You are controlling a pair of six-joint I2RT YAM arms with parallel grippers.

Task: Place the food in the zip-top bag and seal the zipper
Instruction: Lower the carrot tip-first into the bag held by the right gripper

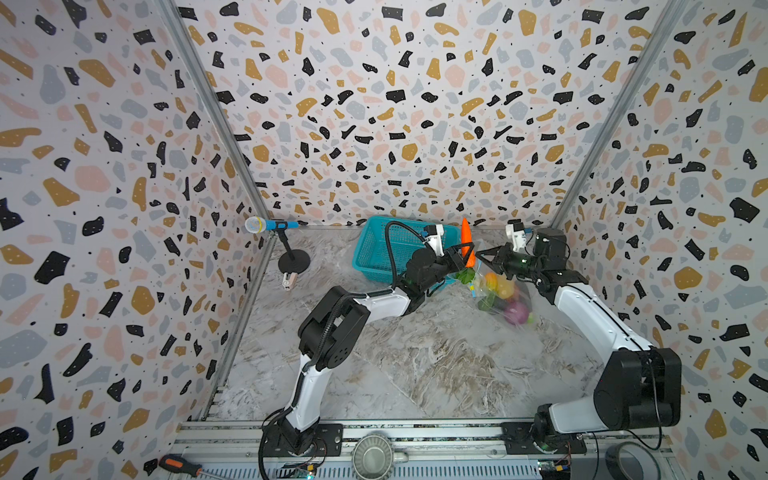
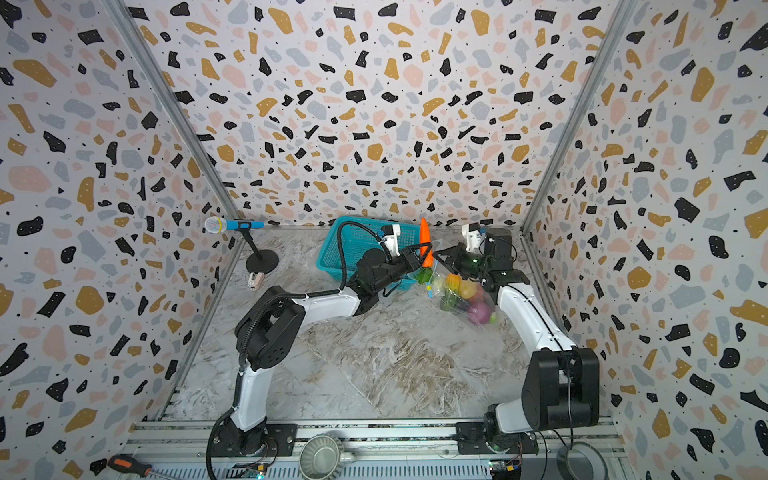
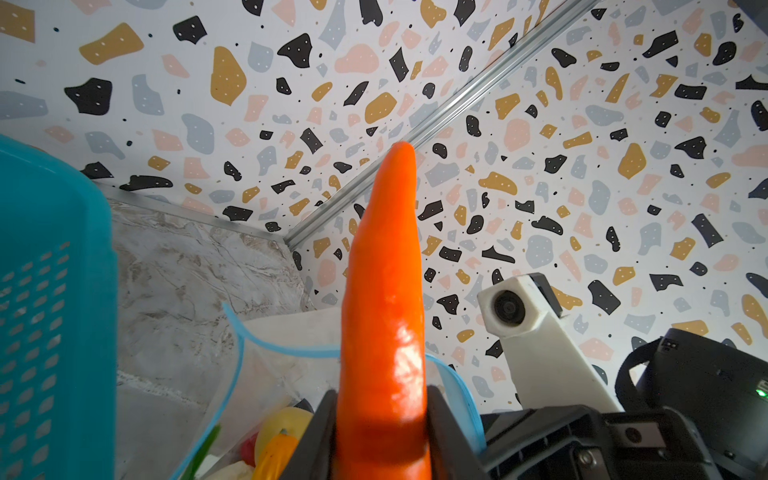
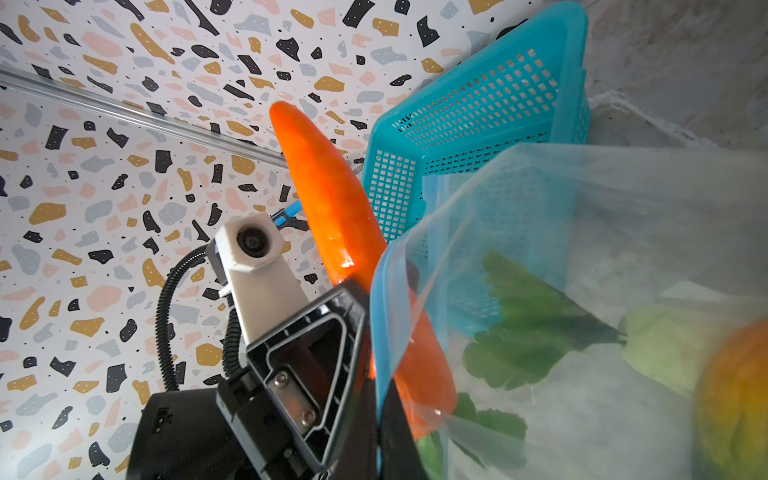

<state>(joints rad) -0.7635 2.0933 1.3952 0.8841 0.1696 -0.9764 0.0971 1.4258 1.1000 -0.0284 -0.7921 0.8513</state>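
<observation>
The left gripper [image 3: 382, 419] clamps a carrot [image 3: 384, 282], tip up, its lower end in the mouth of the bag [image 4: 602, 199], beside the basket [image 1: 376, 249] at the worktop's [image 1: 415, 365] far edge. The right gripper [image 1: 481, 255] pinches its rim.

light: bright, even | shadows: soft | glare: carrot [image 3: 405, 353] | edges: bowed

Carrot [image 1: 467, 243]: bright glossy orange. Green leaves [image 1: 465, 275] just below it. Zip-top bag [image 1: 505, 299]: clear, with yellow, orange, green and purple shapes showing through; zipper [image 4: 386, 299] light blue. Basket [image 1: 374, 249]: teal mesh. Walls [image 1: 374, 104]: pale terrazzo with black, ochre, pink and grey blotches. Table [image 1: 415, 353]: grey-brown marble veining. Arms [image 1: 309, 390]: white shells, black joints.
</observation>
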